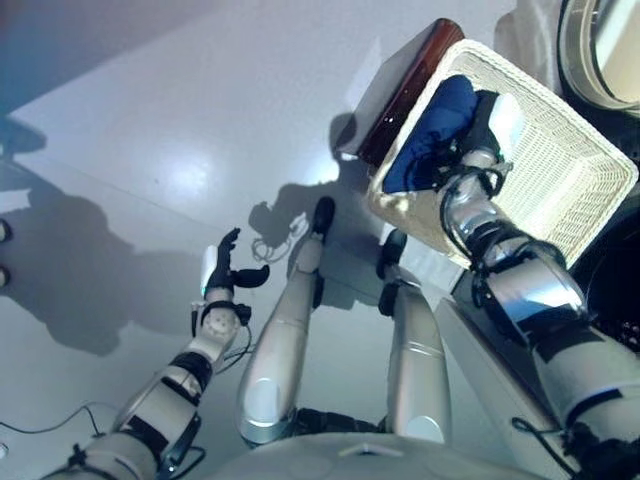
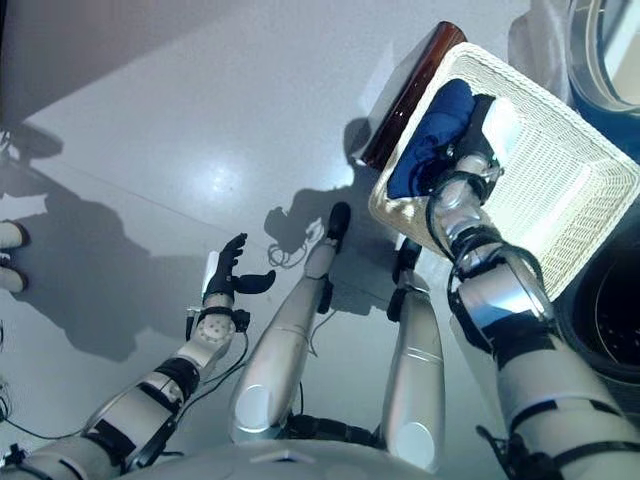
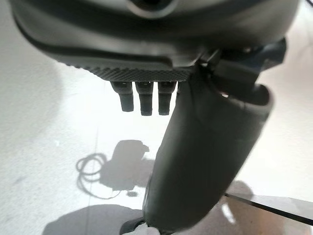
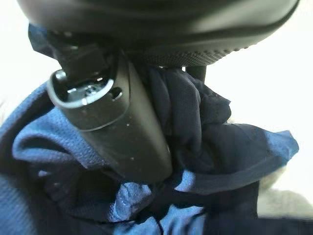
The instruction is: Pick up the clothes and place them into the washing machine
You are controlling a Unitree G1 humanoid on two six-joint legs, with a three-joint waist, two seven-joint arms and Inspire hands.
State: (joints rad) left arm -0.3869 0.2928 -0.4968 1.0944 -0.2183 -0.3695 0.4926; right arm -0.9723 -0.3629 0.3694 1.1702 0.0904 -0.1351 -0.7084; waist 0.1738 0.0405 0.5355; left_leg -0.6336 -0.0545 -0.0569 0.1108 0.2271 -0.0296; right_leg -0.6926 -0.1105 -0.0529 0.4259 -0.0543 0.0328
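A dark blue garment (image 1: 430, 135) lies bunched in the near-left part of the white wicker basket (image 1: 590, 150), which rests on a low dark brown box (image 1: 405, 85). My right hand (image 1: 490, 125) reaches down into the basket onto the garment. In the right wrist view its thumb (image 4: 117, 122) presses into gathered folds of the blue cloth (image 4: 215, 147), pinching them against the fingers. My left hand (image 1: 222, 270) hangs over the bare floor at the left, fingers straight, holding nothing; it also shows in the left wrist view (image 3: 205, 147).
The washing machine's round door (image 1: 600, 50) is at the top right and its dark drum opening (image 2: 610, 310) lies just right of the basket. A person's shoes (image 2: 10, 255) stand at the far left edge. Pale grey floor (image 1: 200, 120) stretches left.
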